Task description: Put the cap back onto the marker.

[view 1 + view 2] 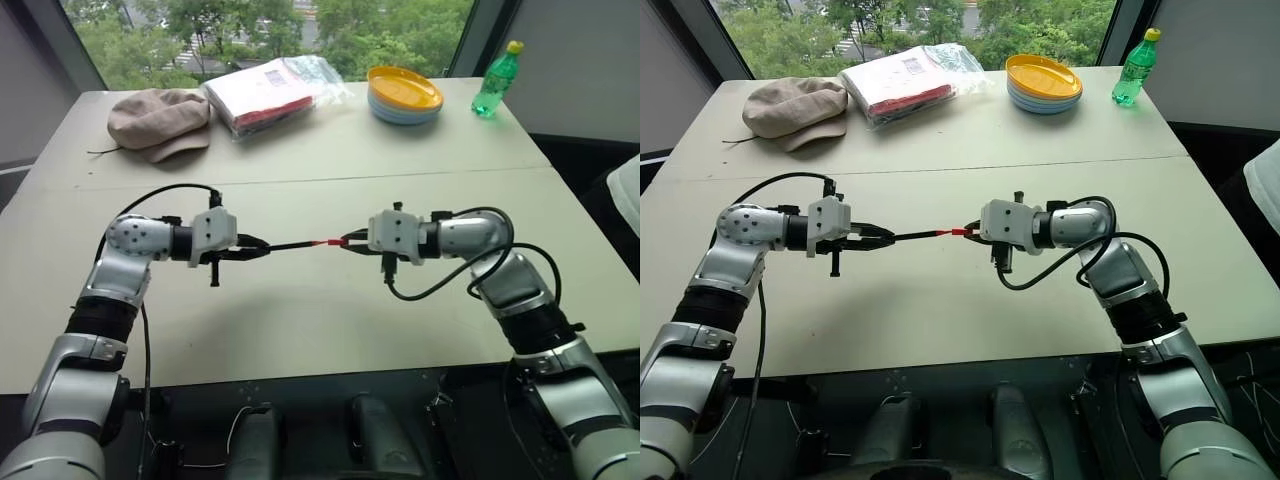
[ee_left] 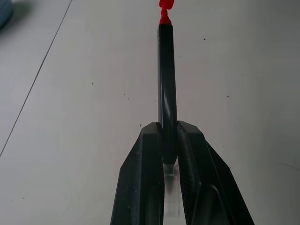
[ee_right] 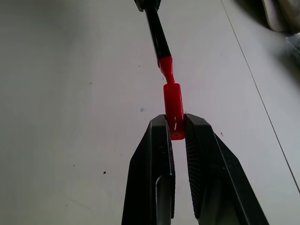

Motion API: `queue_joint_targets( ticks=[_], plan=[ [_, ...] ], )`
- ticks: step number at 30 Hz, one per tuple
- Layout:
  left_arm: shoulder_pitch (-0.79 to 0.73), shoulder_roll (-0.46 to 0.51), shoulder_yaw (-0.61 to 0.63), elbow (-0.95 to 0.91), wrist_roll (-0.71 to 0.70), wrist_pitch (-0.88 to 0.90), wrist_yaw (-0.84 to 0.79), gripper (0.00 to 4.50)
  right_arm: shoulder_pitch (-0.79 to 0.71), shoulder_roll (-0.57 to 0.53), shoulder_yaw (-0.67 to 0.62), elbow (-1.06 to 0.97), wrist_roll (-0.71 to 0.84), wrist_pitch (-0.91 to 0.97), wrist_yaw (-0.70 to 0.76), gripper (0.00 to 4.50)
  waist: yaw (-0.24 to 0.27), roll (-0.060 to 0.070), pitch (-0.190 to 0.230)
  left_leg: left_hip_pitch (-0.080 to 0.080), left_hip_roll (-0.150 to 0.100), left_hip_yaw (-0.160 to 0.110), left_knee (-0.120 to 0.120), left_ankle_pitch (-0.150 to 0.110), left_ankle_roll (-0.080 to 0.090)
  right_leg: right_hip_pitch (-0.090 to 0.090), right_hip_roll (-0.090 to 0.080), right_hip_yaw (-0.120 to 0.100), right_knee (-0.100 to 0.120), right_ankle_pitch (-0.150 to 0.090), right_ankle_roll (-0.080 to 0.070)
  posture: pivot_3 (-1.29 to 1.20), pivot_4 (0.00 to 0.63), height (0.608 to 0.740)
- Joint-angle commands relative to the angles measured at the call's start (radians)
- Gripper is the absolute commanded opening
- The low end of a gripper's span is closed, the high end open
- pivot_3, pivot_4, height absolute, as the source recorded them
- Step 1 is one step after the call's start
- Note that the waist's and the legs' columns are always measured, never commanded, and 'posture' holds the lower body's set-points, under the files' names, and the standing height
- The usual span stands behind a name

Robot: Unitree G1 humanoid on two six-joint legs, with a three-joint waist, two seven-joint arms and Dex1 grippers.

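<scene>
The marker (image 2: 166, 89) is clamped in the left gripper (image 1: 255, 247) and the cap (image 3: 173, 108) pinched in the right gripper (image 1: 350, 241), tip to mouth above the table (image 1: 330, 330), so capping needs only an inward push.

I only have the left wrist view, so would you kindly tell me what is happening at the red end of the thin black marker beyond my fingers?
Observer: The right gripper holds the small red plastic cap right at the thin black marker's red end.
Operator: Is the cap fully on?
Observer: No, the marker's narrow red neck shows between cap and barrel.
Operator: Is anything underneath?
Observer: Both are held above a bare stretch of the pale table.
</scene>
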Motion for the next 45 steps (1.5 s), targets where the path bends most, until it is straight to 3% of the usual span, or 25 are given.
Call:
queue_joint_targets(
  ticks=[1, 25, 45],
  plan=[
    [-0.029, 0.000, 0.015, -0.022, -0.008, -0.008, 0.004, 0.00, -0.023, 0.010, -0.001, -0.055, 0.013, 0.000, -0.001, 0.05, 0.000, 0.000, 0.000, 0.000, 0.000, 0.000, 0.000, 0.000, 0.000, 0.000, 0.000, 0.000, 0.000, 0.000, 0.000, 0.00, 0.150, 0.740],
    [0.009, 0.006, 0.011, -0.105, -0.023, 0.033, -0.014, 0.00, -0.064, 0.075, 0.053, -0.013, -0.035, -0.050, 0.002, 0.05, 0.000, 0.000, 0.000, 0.000, 0.000, 0.000, 0.000, 0.000, 0.000, 0.000, 0.000, 0.000, 0.000, 0.000, 0.000, 0.00, 0.150, 0.740],
    [-0.057, -0.028, -0.007, -0.029, 0.008, -0.048, -0.055, 0.00, -0.050, 0.090, 0.079, -0.084, 0.003, -0.075, 0.106, 0.05, 0.000, 0.000, 0.000, 0.000, 0.000, 0.000, 0.000, 0.000, 0.000, 0.000, 0.000, 0.000, 0.000, 0.000, 0.000, 0.00, 0.150, 0.740]
  ],
)
